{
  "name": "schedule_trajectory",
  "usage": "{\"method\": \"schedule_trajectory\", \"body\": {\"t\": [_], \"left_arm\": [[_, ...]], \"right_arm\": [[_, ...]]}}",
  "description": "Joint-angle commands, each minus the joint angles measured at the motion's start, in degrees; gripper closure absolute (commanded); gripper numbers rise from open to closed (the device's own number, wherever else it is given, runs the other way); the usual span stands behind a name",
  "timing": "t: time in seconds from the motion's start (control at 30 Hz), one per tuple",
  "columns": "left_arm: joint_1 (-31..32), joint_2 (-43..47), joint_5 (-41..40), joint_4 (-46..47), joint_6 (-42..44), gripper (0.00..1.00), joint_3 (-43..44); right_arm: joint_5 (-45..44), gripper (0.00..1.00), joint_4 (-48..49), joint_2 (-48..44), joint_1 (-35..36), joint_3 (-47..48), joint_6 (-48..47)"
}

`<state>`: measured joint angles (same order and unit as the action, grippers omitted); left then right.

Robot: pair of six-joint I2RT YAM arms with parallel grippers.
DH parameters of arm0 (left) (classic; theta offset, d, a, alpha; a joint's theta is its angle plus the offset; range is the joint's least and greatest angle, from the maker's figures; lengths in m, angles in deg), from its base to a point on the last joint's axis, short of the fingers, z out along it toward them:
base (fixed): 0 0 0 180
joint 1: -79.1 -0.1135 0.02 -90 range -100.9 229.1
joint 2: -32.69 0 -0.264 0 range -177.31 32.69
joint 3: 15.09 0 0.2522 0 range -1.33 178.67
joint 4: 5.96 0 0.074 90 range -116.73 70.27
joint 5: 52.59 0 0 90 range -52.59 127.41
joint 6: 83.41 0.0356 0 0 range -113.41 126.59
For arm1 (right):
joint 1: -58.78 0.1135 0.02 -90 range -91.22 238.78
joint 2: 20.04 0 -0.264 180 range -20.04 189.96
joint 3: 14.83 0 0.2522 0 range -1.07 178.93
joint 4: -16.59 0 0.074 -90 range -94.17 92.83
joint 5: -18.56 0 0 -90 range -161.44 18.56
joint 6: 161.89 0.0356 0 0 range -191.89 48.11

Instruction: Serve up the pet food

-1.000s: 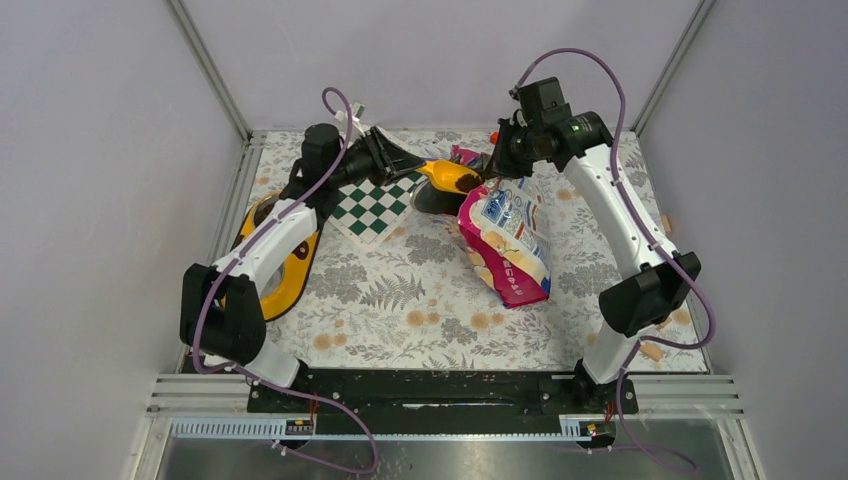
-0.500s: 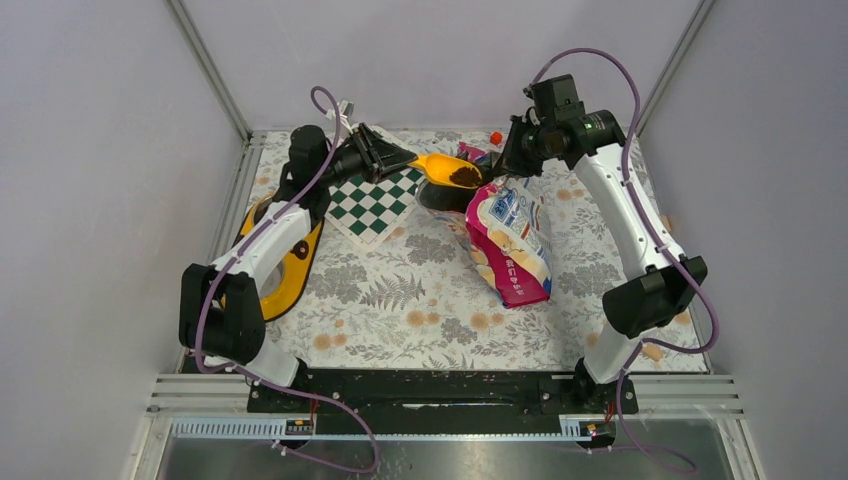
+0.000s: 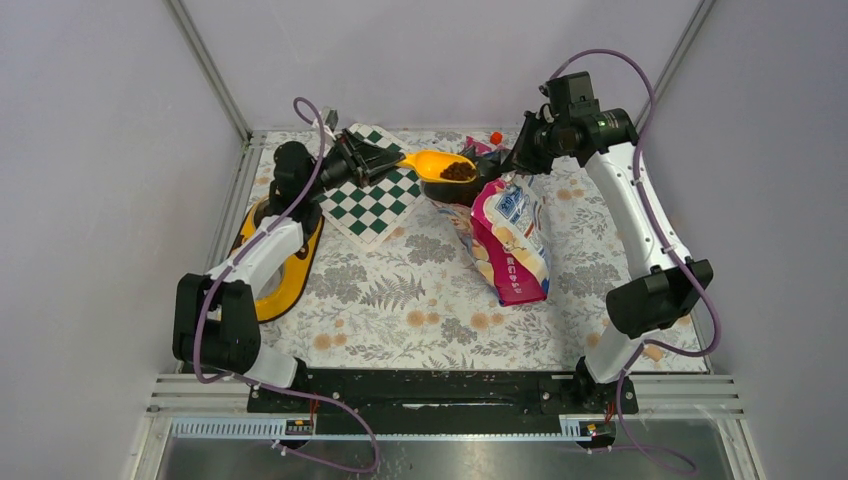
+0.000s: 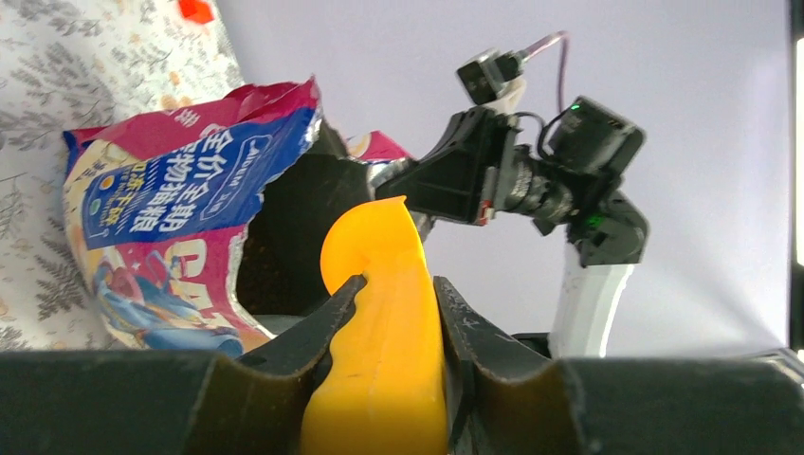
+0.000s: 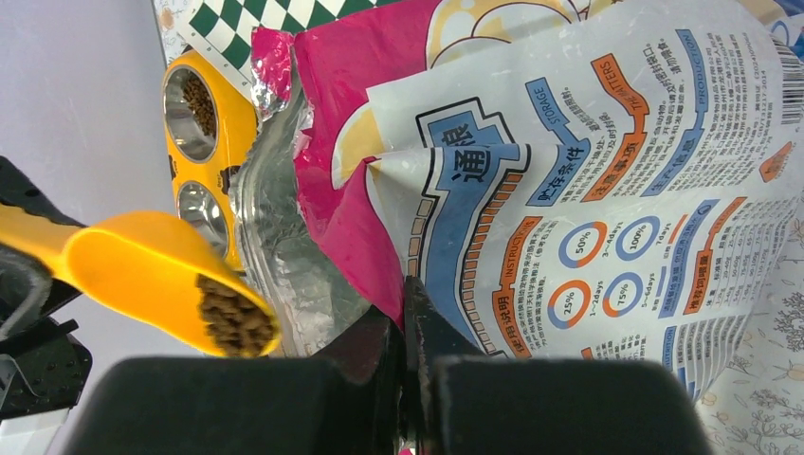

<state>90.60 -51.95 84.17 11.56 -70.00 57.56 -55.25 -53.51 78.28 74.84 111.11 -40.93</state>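
Orange scoop (image 3: 445, 167) loaded with kibble (image 3: 458, 172), handle clamped in your left gripper (image 3: 398, 160). Carry it level, left and near, to yellow feeder (image 3: 292, 272). Right gripper (image 3: 507, 167) pinches bag (image 3: 510, 240) rim; hold mouth up.

**A:** Where does the overhead view sit?

**B:** High above and behind the arm bases, looking down on the whole table (image 3: 400, 300). The bases are at 6 o'clock and the back wall at 12.

**A:** And the left wrist camera?

**B:** Low, right behind the left gripper (image 4: 398, 284) at 6 o'clock. It faces across to the right arm (image 4: 588, 284) at 2 o'clock.

**A:** The right wrist one?

**B:** Very near the pet food bag (image 5: 569, 190), with the right gripper (image 5: 406, 303) at 6 o'clock. The yellow feeder (image 5: 242, 133) is well beyond, at 10 o'clock.

**A:** What do the views share?

**B:** All three show the orange scoop (image 3: 440, 165) by the bag's open mouth.
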Motion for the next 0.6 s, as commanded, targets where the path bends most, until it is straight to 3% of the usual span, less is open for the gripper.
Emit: {"method": "schedule_trajectory", "body": {"t": [0.0,0.27,0.33,0.57], "left_arm": [[-1.76,3.09,-1.42,15.53,-9.7,1.0,-1.26],[-5.27,5.0,-3.55,22.81,-16.12,1.0,-1.61],[-6.96,6.81,-7.29,23.25,-17.18,1.0,-2.97],[-10.1,12.02,-17.86,14.17,-12.61,1.0,-2.16]], "right_arm": [[4.9,1.0,9.99,-5.56,-0.92,1.76,2.73],[4.76,1.0,9.97,-6.14,-1.46,0.98,2.88],[4.71,1.0,10.38,-6.45,-1.52,0.37,2.73],[4.96,1.0,12.96,-7.94,-1.95,-3.11,3.56]]}}
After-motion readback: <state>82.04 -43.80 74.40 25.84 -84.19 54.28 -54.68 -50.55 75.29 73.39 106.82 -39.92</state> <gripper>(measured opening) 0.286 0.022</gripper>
